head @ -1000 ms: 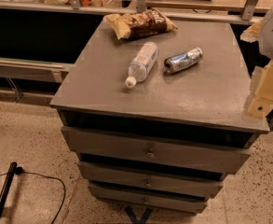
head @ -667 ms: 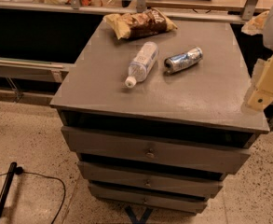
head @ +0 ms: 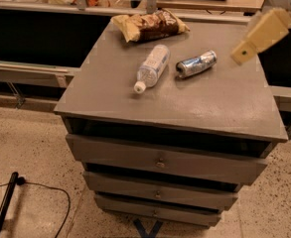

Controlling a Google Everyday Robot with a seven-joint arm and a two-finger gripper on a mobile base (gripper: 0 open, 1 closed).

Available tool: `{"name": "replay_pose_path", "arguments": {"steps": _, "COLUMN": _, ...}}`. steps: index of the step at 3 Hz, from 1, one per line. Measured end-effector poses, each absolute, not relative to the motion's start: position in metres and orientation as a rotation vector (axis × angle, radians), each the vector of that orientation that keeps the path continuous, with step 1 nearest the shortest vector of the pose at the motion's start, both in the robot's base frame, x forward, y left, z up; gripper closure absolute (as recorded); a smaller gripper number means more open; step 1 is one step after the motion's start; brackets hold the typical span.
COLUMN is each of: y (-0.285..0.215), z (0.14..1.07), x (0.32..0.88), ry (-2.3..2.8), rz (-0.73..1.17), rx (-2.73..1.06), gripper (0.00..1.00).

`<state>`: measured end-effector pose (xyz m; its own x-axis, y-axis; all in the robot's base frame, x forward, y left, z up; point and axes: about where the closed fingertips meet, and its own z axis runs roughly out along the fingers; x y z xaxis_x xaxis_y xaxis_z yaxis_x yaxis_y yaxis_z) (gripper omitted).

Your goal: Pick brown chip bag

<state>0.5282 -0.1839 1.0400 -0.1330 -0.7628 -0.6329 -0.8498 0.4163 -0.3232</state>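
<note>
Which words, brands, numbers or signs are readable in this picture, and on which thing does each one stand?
None can be read.
Chip bag: pale lettering on the brown middle, too blurred to read.
Bottle: printed label, too blurred to read.
Can: blue and silver print, too blurred to read.
Cabinet: no text visible.
Gripper, at the view's upper right near the cabinet's right edge: no marking visible.

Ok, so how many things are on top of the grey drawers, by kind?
Chip bags: 1, the brown chip bag at the back.
Bottles: 1, the clear bottle lying down.
Cans: 1, the crushed can beside it.
Total: 3.
The gripper hangs over the drawer top's right side, apart from all three.
</note>
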Motion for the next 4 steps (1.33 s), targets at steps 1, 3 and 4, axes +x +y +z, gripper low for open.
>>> {"name": "replay_pose_path", "arguments": {"steps": 1, "y": -0.15, "z": 1.055, "x": 0.596, "ry": 1.876, "rz": 0.227, "rx": -1.123, "gripper": 0.0}}
{"name": "replay_pose_path", "arguments": {"steps": 3, "y": -0.142, "z": 1.032, "x": 0.677, "ry": 1.975, "rz": 0.116, "rx": -0.832, "gripper": 0.0}}
{"name": "replay_pose_path", "arguments": {"steps": 4, "y": -0.142, "z": 1.032, "x": 0.677, "ry": 1.974, "rz": 0.116, "rx": -0.834, "gripper": 0.0}}
